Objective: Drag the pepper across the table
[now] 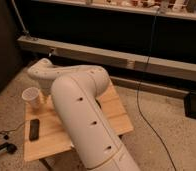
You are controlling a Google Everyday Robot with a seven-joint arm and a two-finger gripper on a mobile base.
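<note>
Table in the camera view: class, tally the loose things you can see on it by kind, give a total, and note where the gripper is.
Pale cup: 1
Black slab: 1
Pepper: 0 in sight
Total on the table: 2
The gripper is partly in sight, below the white arm's wrist, above the table's left side.
</note>
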